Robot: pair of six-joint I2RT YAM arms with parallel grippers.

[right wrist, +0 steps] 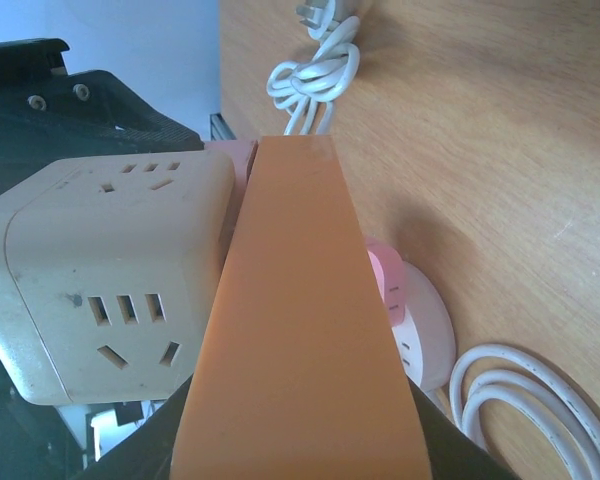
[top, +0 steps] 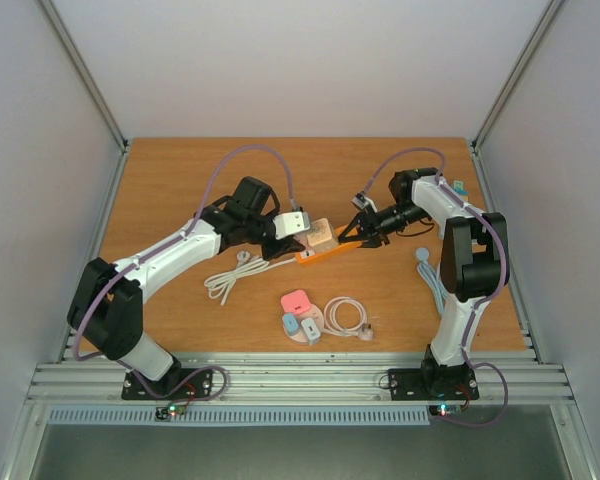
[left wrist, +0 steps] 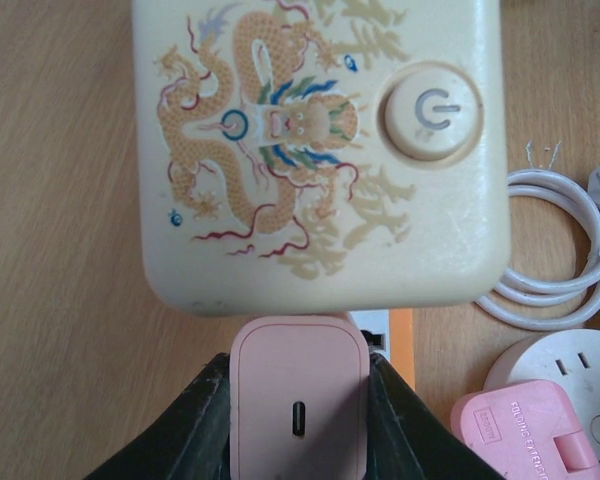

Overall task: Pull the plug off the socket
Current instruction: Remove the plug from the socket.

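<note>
Overhead: orange power strip (top: 325, 251) mid-table, with a cream adapter block (top: 322, 234) seated on it. The left gripper (top: 290, 243) and right gripper (top: 358, 232) meet it from opposite ends. Left wrist: jaws clamped on the pink plug (left wrist: 298, 400), which sits in the strip just beside the block, apparently ready for pulling. Right wrist: jaws closed on the strip's end, presumably to brace it against that pull.

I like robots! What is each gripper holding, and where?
The left gripper holds the pink plug by its two sides. The right gripper holds the orange power strip by its sides.
</note>
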